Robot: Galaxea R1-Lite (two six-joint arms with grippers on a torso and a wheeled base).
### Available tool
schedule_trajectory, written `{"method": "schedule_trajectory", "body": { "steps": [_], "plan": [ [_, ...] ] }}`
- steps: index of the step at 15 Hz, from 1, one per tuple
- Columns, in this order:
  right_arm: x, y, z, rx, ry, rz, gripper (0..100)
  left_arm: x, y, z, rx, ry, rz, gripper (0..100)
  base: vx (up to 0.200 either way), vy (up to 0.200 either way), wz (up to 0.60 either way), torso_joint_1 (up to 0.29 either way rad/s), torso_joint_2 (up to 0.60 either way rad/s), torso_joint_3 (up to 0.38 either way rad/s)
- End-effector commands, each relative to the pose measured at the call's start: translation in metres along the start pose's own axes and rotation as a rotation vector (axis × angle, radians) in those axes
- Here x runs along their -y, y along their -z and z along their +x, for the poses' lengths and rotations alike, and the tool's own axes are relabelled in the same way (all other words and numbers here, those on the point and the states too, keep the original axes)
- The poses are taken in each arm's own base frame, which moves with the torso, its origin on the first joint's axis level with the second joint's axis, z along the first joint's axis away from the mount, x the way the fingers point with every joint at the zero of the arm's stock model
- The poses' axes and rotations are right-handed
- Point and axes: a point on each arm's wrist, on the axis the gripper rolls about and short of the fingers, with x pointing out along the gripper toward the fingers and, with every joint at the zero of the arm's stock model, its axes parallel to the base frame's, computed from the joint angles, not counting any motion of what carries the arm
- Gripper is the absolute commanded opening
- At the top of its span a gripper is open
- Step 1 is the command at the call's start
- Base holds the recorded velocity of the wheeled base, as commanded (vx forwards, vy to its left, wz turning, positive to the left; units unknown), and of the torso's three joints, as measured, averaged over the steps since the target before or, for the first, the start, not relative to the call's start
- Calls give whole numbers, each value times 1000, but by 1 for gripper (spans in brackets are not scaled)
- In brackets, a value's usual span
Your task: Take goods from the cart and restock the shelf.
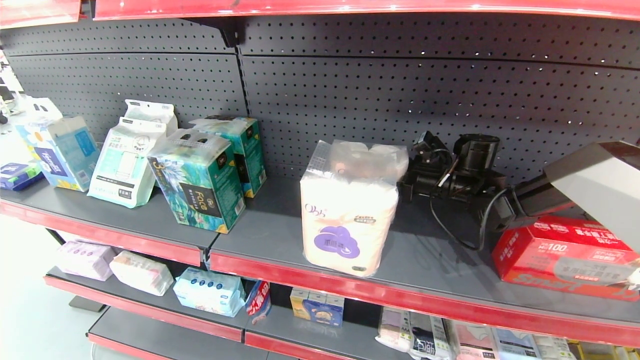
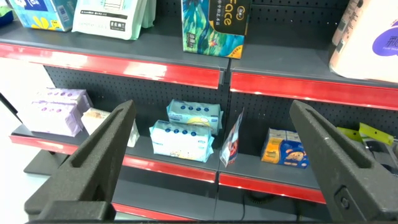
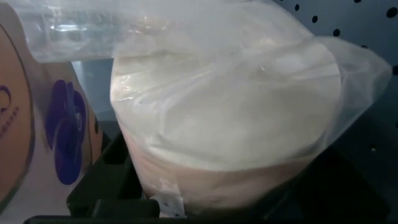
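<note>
A plastic-wrapped toilet paper pack with a purple label stands upright on the dark shelf, near its red front edge. My right gripper is at the pack's back right corner, low over the shelf. In the right wrist view a second wrapped pack, behind the first, sits between the dark fingers. My left gripper hangs open and holds nothing. It is in front of the lower shelves, facing blue-and-white tissue packs.
Two green tissue packs, a white pouch and a blue pack stand to the left on the same shelf. A red box lies at the right. The pegboard wall closes the back. The lower shelves hold several packs.
</note>
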Motion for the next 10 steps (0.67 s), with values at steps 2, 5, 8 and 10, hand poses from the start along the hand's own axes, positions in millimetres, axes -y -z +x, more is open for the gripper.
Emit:
{"method": "schedule_trajectory", "body": {
  "steps": [2, 5, 8, 10],
  "plan": [
    [-1, -1, 1, 2, -1, -4, 0, 0, 0, 0, -1, 0, 1, 100, 0, 0, 0, 0, 0, 0],
    [-2, -1, 2, -1, 3, 0, 0, 0, 0, 0, -1, 0, 0, 100, 0, 0, 0, 0, 0, 0],
    [-2, 0, 2, -2, 3, 1, 0, 0, 0, 0, -1, 0, 1, 100, 0, 0, 0, 0, 0, 0],
    [-2, 0, 2, -2, 3, 3, 0, 0, 0, 0, -1, 0, 1, 100, 0, 0, 0, 0, 0, 0]
  ]
}}
